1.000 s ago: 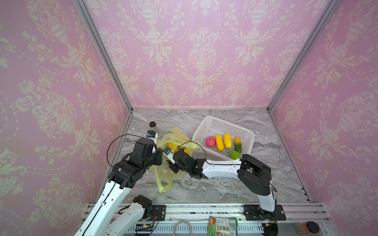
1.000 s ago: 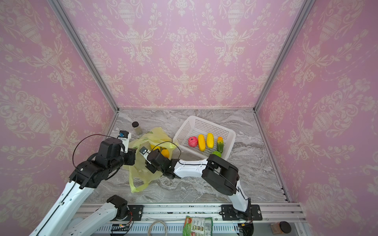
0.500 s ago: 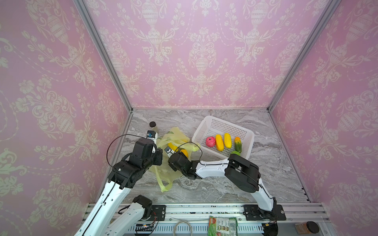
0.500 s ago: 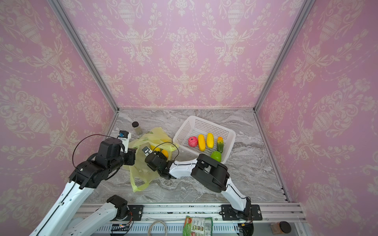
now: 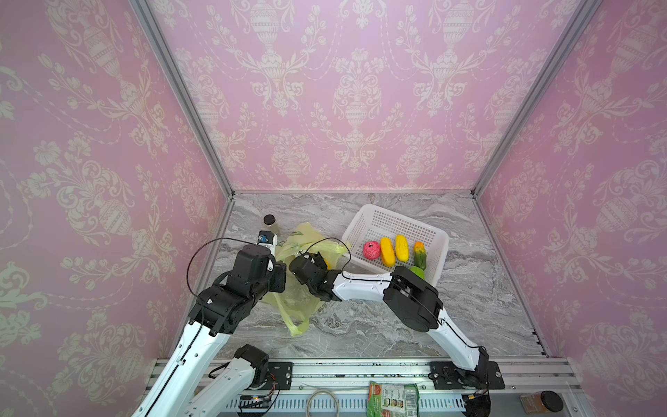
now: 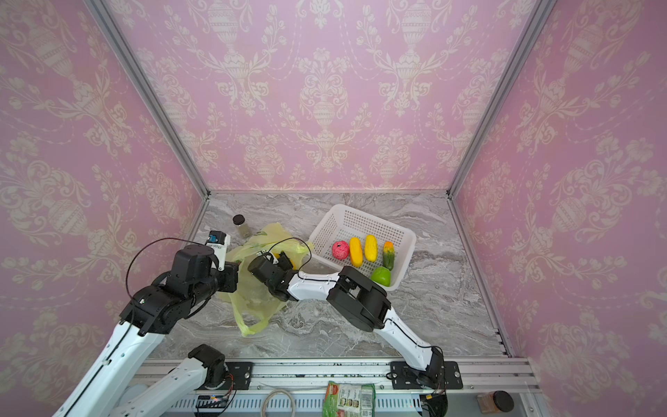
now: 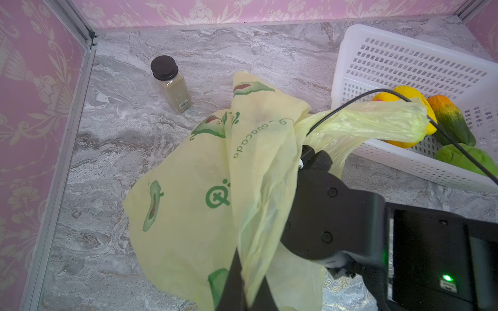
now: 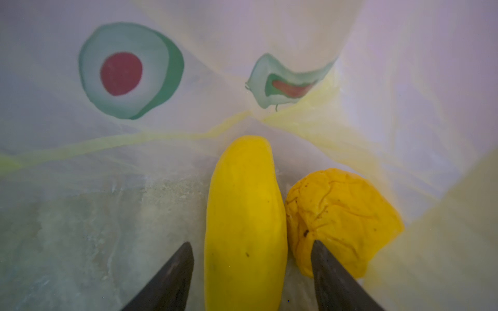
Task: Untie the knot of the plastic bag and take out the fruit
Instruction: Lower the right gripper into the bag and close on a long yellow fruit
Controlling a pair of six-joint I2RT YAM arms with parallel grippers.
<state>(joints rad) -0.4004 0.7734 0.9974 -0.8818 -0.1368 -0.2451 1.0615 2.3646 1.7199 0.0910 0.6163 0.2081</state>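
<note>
Yellow-green plastic bag (image 7: 188, 188) sits on the bench (image 5: 361, 332) just beside the white basket (image 5: 364, 224), its film pinched in the closed left hand (image 7: 244, 290). Inside it the right hand (image 8: 252, 243) stands open, its fingers either side of a yellow fruit (image 8: 242, 194) that touches an orange-yellow fruit (image 8: 339, 210). More fruit (image 5: 387, 251) lies in the basket.

In both top views the light is bright, even and diffuse; shadows on the desk (image 5: 361, 335) are soft and faint. Wide-angle stretch shows toward the edges. Left wrist view: sharp. Right wrist view: milky and hazy inside the bag (image 8: 269, 40); right gripper (image 8: 252, 243) dark and blurred.
</note>
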